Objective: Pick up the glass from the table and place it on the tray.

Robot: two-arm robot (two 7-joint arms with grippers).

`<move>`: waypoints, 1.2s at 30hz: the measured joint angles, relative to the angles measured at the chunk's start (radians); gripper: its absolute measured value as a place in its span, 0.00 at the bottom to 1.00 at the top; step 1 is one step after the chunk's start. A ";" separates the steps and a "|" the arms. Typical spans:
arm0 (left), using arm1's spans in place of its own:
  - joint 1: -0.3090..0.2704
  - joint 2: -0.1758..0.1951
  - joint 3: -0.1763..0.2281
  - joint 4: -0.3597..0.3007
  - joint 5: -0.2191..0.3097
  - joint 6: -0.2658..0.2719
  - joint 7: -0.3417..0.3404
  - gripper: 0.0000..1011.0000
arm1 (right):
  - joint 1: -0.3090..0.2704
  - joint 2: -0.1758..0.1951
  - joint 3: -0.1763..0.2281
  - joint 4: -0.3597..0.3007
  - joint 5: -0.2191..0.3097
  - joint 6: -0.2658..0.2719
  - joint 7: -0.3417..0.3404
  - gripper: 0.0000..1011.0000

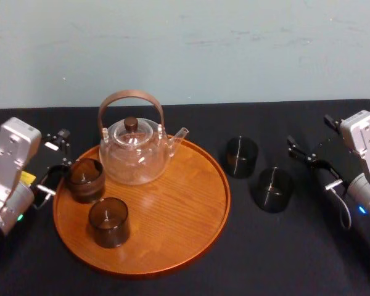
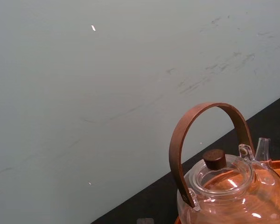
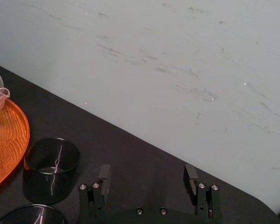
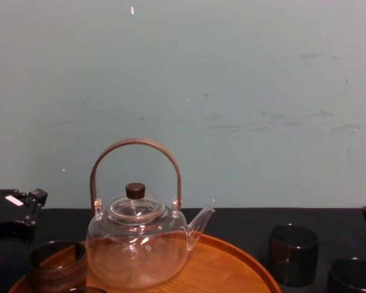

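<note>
Chest view cuts off tray (image 4: 232, 259) front. L claw (image 1: 57, 161) spread wide at tray's 9 o'clock, beside tray glass (image 1: 85, 179); contact unclear. R claw (image 3: 147, 175) wide open, empty. Far glass (image 1: 242, 156) and near glass (image 1: 275, 189) stand on black surface (image 1: 296, 246) at tray's 3 o'clock. Pale wall (image 1: 185, 49) behind.

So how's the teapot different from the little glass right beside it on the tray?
The teapot is clear; the glass is dark and smoky. The teapot has a handle, spout and lid; the glass has none. The teapot is taller and wider. Both stand upright on the tray.
</note>
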State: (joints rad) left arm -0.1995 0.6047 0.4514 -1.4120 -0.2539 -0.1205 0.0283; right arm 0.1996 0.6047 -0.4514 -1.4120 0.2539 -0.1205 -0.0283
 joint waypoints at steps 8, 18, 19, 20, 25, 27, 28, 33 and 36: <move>0.000 0.000 0.000 0.000 0.000 0.000 0.000 0.00 | 0.000 0.000 0.000 0.000 0.000 0.000 0.000 0.99; 0.000 0.000 0.000 0.000 0.000 0.000 0.000 0.00 | 0.000 0.000 0.000 0.000 0.000 0.000 0.000 0.99; 0.000 0.000 0.000 0.000 0.000 0.000 0.000 0.00 | 0.000 0.000 0.000 0.000 0.000 0.000 0.000 0.99; 0.000 0.000 0.000 0.000 0.000 0.000 0.000 0.00 | 0.000 0.000 0.000 0.000 0.000 0.000 0.000 0.99; 0.000 0.000 0.000 0.000 0.000 0.000 0.000 0.00 | 0.000 0.000 0.000 0.000 0.000 0.000 0.000 0.99; 0.000 0.000 0.000 0.000 0.000 0.000 0.000 0.00 | 0.000 0.000 0.000 0.000 0.000 0.000 0.000 0.99; 0.000 0.000 0.000 0.000 0.000 0.000 0.000 0.00 | 0.000 0.000 0.000 0.000 0.000 0.000 0.000 0.99; 0.000 0.000 0.000 0.000 0.000 0.000 0.000 0.00 | 0.000 0.000 0.000 0.000 0.000 0.000 0.000 0.99; 0.000 0.000 0.000 0.000 0.000 0.000 0.000 0.00 | 0.000 0.000 0.000 0.000 0.000 0.000 0.000 0.99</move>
State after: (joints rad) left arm -0.1995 0.6047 0.4514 -1.4119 -0.2539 -0.1205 0.0283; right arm 0.1995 0.6047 -0.4514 -1.4120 0.2539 -0.1205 -0.0283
